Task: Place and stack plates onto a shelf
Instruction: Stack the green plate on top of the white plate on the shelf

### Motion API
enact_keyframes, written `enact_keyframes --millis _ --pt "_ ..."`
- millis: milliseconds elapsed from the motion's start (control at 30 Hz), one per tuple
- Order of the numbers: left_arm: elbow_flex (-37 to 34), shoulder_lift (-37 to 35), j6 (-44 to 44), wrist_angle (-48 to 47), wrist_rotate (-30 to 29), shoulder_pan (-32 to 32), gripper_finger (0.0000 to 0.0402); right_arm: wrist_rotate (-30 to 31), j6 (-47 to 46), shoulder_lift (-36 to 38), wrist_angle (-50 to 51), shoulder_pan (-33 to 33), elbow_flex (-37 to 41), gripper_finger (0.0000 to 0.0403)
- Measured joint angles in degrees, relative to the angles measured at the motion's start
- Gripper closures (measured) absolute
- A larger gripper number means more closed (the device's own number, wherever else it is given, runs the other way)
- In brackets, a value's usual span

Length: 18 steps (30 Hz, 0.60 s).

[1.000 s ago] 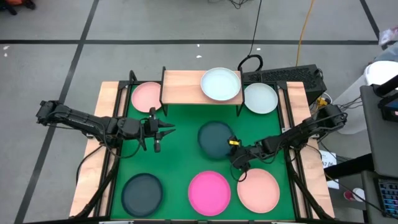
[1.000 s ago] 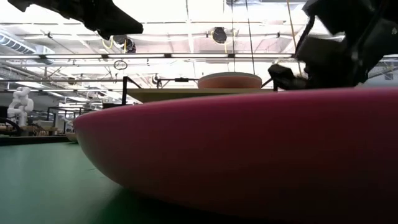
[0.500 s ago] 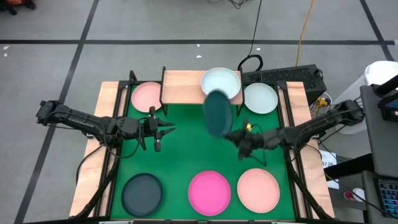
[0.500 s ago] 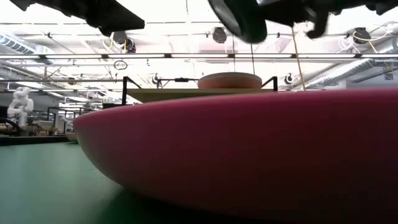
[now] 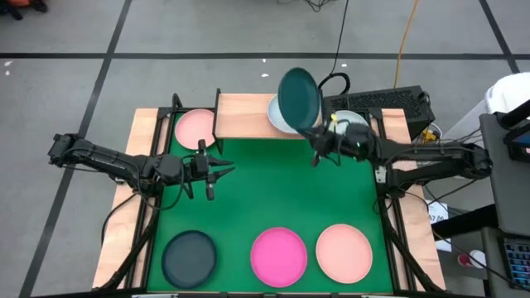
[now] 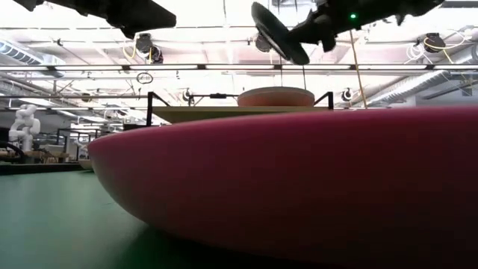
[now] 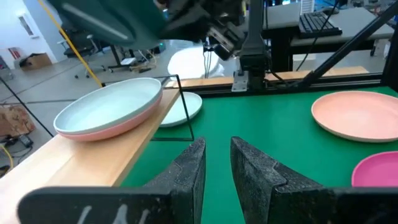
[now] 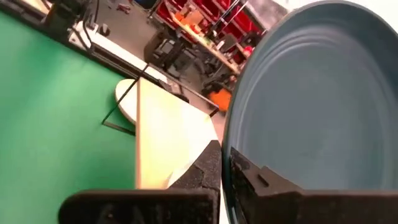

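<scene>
Two stacked plates sit on the shelf (image 5: pixel 244 116). The right hand (image 5: pixel 319 139), clamped on a dark plate (image 5: pixel 299 99), holds it tilted above. Several plates remain on the tabletop (image 5: pixel 265 190). The left hand (image 5: pixel 222 172) waits, fingers slightly apart.

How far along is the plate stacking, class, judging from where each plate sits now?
Done: a mint-white plate on a pink one sits stacked on the shelf. In hand: the right gripper holds a dark teal plate tilted above that stack. Left: five plates, namely pink, white, dark, magenta and peach. The left gripper waits, open and empty.
</scene>
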State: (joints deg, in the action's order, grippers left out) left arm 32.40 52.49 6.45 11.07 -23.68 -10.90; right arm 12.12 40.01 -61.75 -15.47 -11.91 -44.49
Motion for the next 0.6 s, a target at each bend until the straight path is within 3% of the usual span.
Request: enact_keyframes --millis 267,600 --pt "0.0 0.0 0.33 -0.09 0.0 0.0 0.0321 -5.08 -5.45 -5.62 14.45 -5.59 -10.35 0.0402" --pt "0.0 0.0 -0.12 -0.5 0.04 0.0 0.0321 -4.85 -7.37 -11.56 14.91 -5.74 -10.95 0.04"
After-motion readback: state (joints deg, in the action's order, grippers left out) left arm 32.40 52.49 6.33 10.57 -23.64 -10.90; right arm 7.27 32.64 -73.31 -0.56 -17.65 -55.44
